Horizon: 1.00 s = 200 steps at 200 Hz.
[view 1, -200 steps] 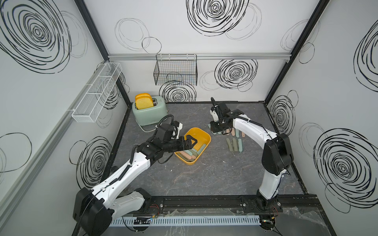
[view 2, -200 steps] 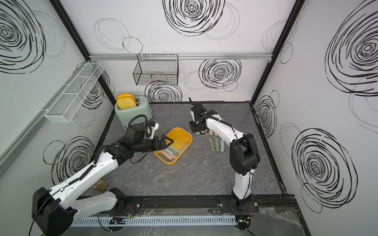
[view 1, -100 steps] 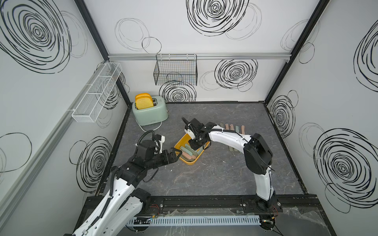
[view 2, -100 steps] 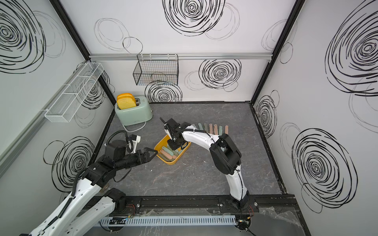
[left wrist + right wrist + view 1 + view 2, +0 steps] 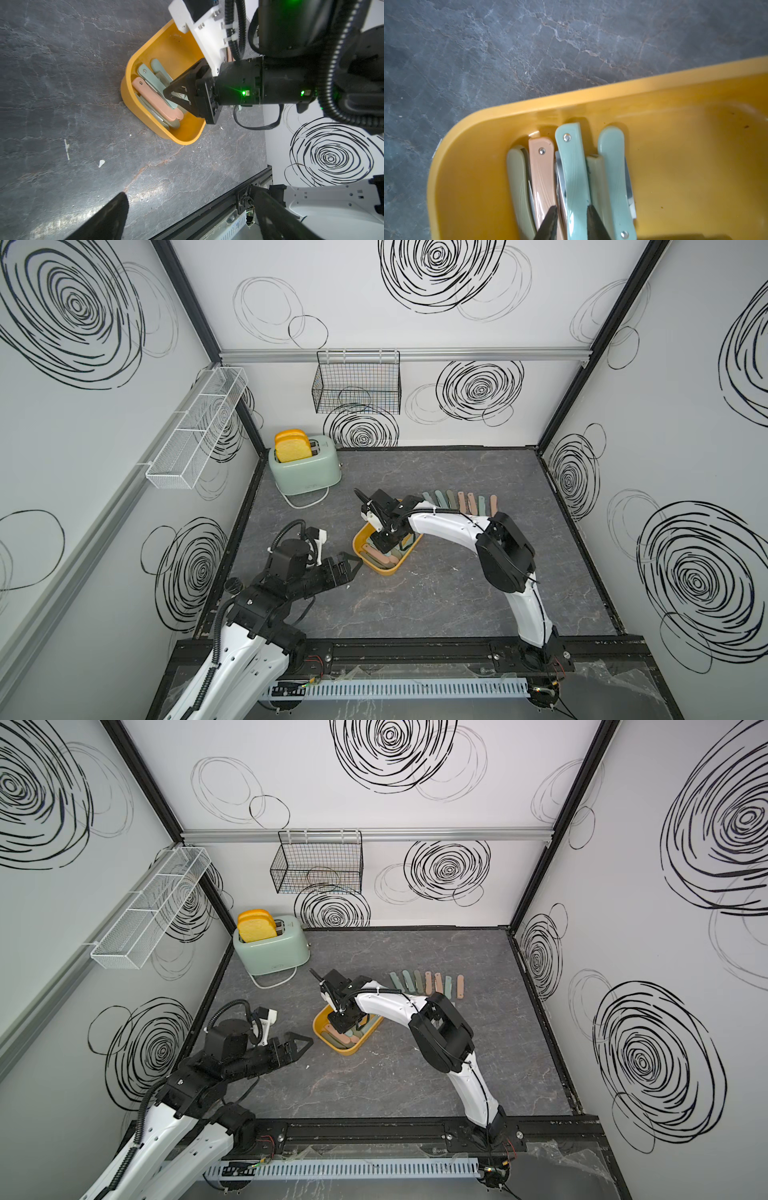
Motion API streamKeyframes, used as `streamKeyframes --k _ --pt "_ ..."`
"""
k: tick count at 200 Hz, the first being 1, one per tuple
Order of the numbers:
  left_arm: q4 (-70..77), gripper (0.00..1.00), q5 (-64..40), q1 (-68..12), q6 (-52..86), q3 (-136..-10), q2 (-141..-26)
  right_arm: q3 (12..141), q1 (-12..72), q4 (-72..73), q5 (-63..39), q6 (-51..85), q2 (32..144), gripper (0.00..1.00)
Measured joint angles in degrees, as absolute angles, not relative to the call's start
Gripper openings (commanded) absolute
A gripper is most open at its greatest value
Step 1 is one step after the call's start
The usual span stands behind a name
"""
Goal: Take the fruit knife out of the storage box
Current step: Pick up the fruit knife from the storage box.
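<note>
Knife: folded mint-green knife (image 5: 573, 172), lying in the storage box (image 5: 591, 97) among several others, with a pink knife (image 5: 542, 172) just beside it.
Box: sits on the table (image 5: 415, 605), near its middle.
Done: a row of knives (image 5: 461, 502) already lies side by side on the table behind the box.
Left: this knife is not yet lifted; it must be gripped, raised over the wall and set down outside.
Right gripper (image 5: 571, 214): down inside the box, fingertips narrowly straddling the mint-green handle; whether they pinch it I cannot tell.
Right arm: elbow raised, forearm stretched across, wrist pointing down.
Left gripper (image 5: 353, 570): jaws spread wide, empty, well above the table beside the box, not touching.
</note>
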<state>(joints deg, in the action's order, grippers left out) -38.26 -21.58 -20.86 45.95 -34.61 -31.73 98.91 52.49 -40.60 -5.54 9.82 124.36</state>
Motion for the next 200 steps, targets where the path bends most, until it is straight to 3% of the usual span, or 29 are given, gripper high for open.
streamKeyframes --k 77,160,200 --pt "-40.42 0.98 -21.43 -20.08 45.08 -35.14 -32.21 102.21 52.29 -41.04 -4.36 9.32 128.22 0.27" --pt "-40.51 0.98 -22.15 -18.41 43.05 -35.16 -34.48 106.45 51.92 -43.03 -4.19 8.62 130.45 0.15" --pt "-40.47 0.98 -23.18 -17.3 41.8 -35.16 -35.66 108.16 51.88 -43.35 -3.33 8.49 131.76 0.15"
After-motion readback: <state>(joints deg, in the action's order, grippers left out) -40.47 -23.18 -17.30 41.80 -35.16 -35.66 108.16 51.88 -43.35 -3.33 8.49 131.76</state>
